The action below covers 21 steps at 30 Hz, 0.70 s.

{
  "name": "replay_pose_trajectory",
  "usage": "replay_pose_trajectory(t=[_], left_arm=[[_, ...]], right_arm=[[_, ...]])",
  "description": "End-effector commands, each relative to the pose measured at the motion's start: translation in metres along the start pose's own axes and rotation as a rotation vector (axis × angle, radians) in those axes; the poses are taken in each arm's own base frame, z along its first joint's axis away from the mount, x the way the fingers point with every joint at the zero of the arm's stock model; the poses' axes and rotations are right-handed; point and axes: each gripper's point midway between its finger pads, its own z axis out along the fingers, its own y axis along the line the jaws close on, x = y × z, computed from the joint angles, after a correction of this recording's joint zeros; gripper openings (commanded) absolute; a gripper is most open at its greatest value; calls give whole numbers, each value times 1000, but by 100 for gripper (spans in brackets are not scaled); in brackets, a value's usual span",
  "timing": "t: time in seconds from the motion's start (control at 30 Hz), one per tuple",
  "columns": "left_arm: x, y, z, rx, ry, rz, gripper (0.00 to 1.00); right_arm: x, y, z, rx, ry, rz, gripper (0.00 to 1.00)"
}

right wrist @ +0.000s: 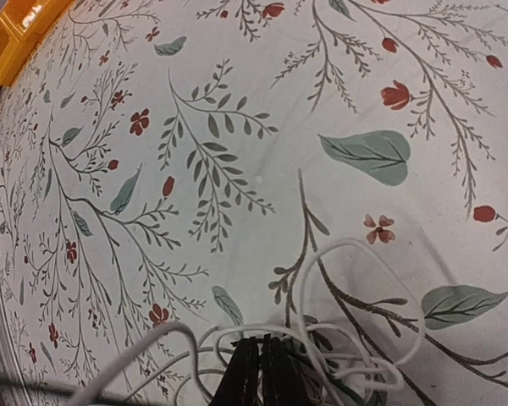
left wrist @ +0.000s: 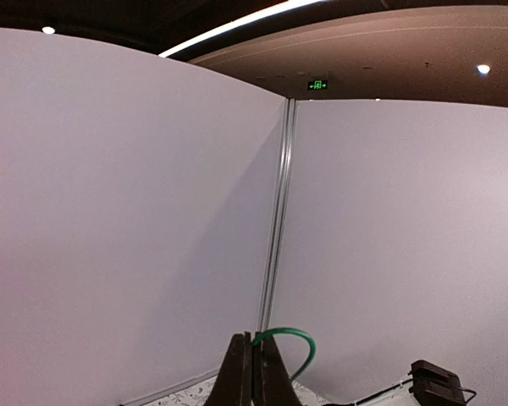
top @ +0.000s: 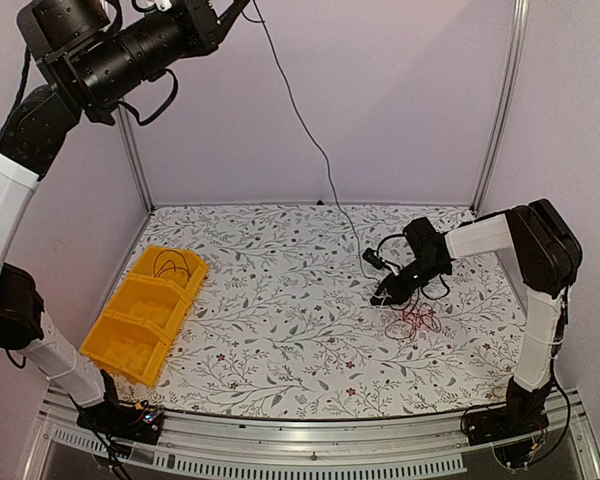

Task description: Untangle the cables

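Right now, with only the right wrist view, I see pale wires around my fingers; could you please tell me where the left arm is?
Observer: The left gripper is raised high above the flowered cloth, fingers shut.
Operator: Does anything hang from it?
Observer: A thin dark cable slants from near its tip down to the cloth beside your right gripper.
Operator: Any other cables there?
Observer: A red tangle lies on the cloth just beside that gripper.
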Motion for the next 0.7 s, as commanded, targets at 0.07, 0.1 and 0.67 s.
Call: replay_pose_trajectory(t=[0.07, 0.1, 0.67], left_arm=[[63, 2, 14, -27, 158, 81, 0], [68, 2, 13, -27, 160, 78, 0], [-26, 70, -57, -338, 20, 183, 0]], right_arm=[[-13, -31, -22, 109, -43, 33, 9], [-14, -32, -26, 121, -50, 30, 9], [19, -123, -68, 363, -41, 210, 11]])
